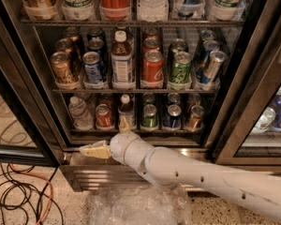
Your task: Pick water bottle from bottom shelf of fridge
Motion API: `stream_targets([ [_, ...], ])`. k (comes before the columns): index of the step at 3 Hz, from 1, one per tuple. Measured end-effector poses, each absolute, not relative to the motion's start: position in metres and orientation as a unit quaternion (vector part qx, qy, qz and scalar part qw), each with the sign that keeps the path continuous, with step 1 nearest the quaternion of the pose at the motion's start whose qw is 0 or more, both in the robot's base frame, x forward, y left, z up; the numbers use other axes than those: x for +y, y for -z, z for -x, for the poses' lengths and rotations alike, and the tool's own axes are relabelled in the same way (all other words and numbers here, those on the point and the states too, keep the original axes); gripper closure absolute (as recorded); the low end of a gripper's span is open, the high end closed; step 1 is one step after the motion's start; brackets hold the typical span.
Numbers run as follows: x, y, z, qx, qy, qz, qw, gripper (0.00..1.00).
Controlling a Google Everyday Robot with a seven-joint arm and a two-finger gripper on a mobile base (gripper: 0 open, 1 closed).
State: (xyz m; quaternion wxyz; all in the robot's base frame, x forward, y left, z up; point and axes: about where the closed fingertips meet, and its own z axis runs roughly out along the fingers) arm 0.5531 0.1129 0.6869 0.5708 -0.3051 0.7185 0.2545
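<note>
The water bottle [79,111] is small, clear and ribbed with a white cap. It stands at the far left of the bottom shelf of the fridge [33,111], whose door is open. My gripper [103,136] is low in front of the fridge's steel sill, below and to the right of the bottle and apart from it. It is open and empty: one cream finger [94,150] points left and the other [125,124] points up. My white arm [201,177] comes in from the lower right.
To the right of the water bottle on the bottom shelf are a red can [103,116], a white-capped dark bottle [126,109] and several more cans. The shelf above holds cans and a labelled bottle [122,62]. Crumpled clear plastic [136,205] and cables [18,196] lie on the floor.
</note>
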Motion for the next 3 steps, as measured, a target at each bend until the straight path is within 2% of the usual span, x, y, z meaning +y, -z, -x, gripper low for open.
stream_targets([
  [1, 0.122, -0.679, -0.568, 0.706, -0.221, 0.317, 0.593, 0.00],
  [3, 0.138, -0.675, -0.569, 0.697, -0.239, 0.315, 0.598, 0.00],
])
